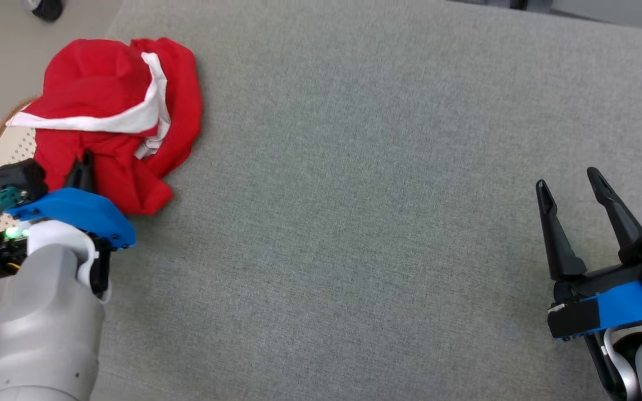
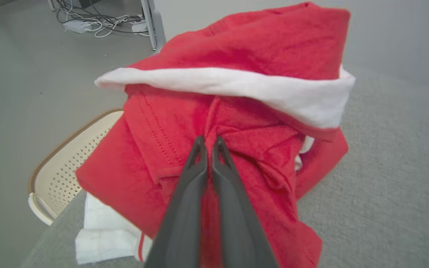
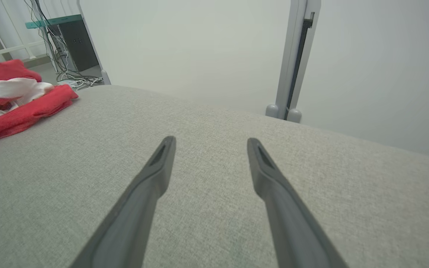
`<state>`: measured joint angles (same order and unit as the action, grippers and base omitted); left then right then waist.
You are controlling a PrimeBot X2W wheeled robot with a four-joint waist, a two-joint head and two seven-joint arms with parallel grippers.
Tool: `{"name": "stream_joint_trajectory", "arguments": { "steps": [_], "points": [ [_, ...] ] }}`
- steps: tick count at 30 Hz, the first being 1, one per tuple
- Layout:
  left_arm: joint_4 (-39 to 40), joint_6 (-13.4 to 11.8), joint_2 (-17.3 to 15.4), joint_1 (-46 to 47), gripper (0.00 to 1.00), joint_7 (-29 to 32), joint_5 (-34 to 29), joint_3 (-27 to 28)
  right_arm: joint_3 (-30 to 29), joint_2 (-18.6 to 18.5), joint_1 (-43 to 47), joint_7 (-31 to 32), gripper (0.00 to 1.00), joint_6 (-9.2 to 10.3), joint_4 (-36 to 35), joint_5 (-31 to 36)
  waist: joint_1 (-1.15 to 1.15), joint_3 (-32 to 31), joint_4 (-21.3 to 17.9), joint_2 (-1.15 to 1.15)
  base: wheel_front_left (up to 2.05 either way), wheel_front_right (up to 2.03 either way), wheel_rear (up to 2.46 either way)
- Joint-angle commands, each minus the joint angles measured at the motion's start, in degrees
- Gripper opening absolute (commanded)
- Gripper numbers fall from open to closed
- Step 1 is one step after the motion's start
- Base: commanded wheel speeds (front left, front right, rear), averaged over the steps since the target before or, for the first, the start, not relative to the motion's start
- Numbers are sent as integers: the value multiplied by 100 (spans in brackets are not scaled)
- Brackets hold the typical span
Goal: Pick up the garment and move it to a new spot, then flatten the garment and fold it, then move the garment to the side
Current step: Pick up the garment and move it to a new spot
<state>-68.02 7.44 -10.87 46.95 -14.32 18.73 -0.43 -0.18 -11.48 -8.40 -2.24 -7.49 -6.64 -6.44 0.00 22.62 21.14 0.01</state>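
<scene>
Pinching a near fold of the garment [image 1: 115, 111], the left gripper [image 2: 207, 143] has its fingers closed on soft, light cloth, likely to sag, best taken at a bunched ridge — right gripper [image 1: 568, 179] spread wide near right — heap crumpled at the far-left edge of the table [image 1: 354, 195].

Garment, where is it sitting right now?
In the head view the red and white garment lies bunched at the far left edge of the grey surface, beside a cream basket, with the left gripper shut on a fold.
</scene>
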Motion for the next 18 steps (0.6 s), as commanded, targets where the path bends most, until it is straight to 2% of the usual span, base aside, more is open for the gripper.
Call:
{"name": "stream_joint_trajectory", "arguments": {
  "steps": [1, 3, 9, 11, 18],
  "points": [
    [144, 6, -116, -133, 0, -66, 78, 52, -2, 48, -31, -84, 100, 0, 52, -16, 0, -192, -95, -1, 0, 0, 0],
    [434, 4, -217, -271, 0, -89, 134, 146, 12, 98, 10, -161, 100, 0, 115, -16, 0, -378, -165, -1, 0, 0, 0],
    [1968, -199, -342, -1233, 0, -91, 8, 562, 83, 287, 204, -325, 100, 0, 300, -28, 0, -986, -457, -1, 0, 0, 0],
    [2241, -217, -322, -1419, 0, -93, -13, 621, 85, 328, 240, -342, 100, -1, 324, -39, 0, -1083, -503, -1, 0, 0, 0],
    [4003, -417, -118, -2671, 0, -93, -310, 657, 130, 501, 489, -415, 100, 0, 480, -63, 0, -1571, -898, -1, 0, 0, 0]
  ]
}}
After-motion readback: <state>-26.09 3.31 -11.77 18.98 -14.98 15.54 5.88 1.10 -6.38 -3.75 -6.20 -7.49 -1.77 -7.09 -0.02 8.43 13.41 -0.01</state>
